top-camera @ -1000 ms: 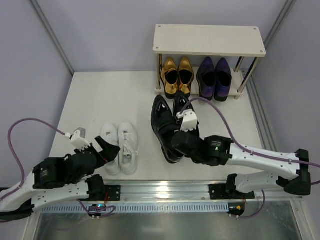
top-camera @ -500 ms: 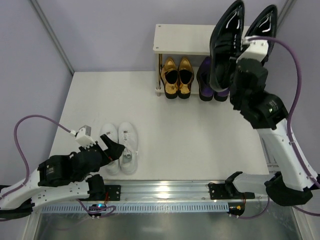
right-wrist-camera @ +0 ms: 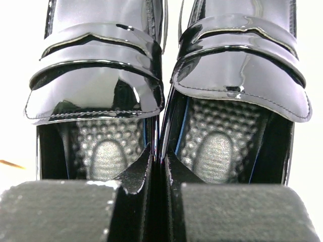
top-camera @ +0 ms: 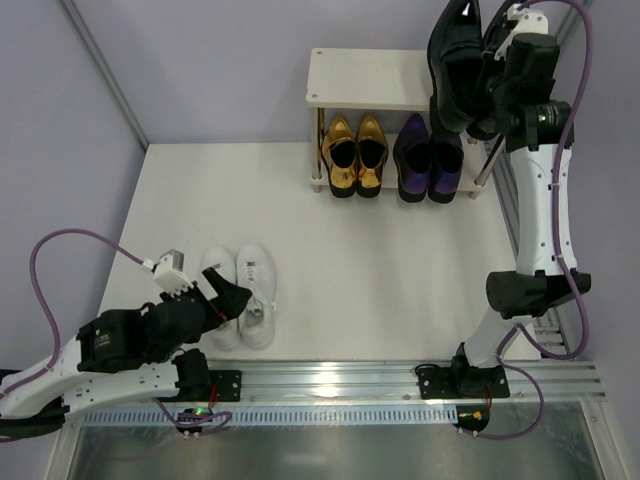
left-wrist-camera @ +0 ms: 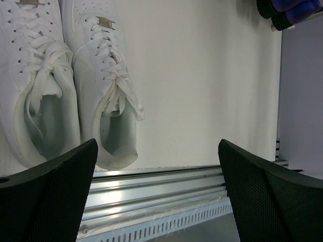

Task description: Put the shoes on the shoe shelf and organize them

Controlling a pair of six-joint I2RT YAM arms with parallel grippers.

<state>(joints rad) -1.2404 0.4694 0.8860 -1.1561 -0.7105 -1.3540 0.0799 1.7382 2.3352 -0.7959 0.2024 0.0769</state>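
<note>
Right end effector [right-wrist-camera: 160, 174] pinching black loafers [top-camera: 455, 55] over shoe shelf [top-camera: 365, 80] right edge, left end effector [top-camera: 228, 298] spread by white sneakers [top-camera: 258, 275]

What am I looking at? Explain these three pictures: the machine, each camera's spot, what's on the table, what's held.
Two robot arms are bolted at the near edge of a table. The wide picture looks down from above; the other two come from wrist cameras. The right gripper is shut on the black loafers, held high near the top board of the shelf. The left gripper hangs open by the white sneakers on the table. Gold loafers and purple loafers sit on the lower board.
</note>
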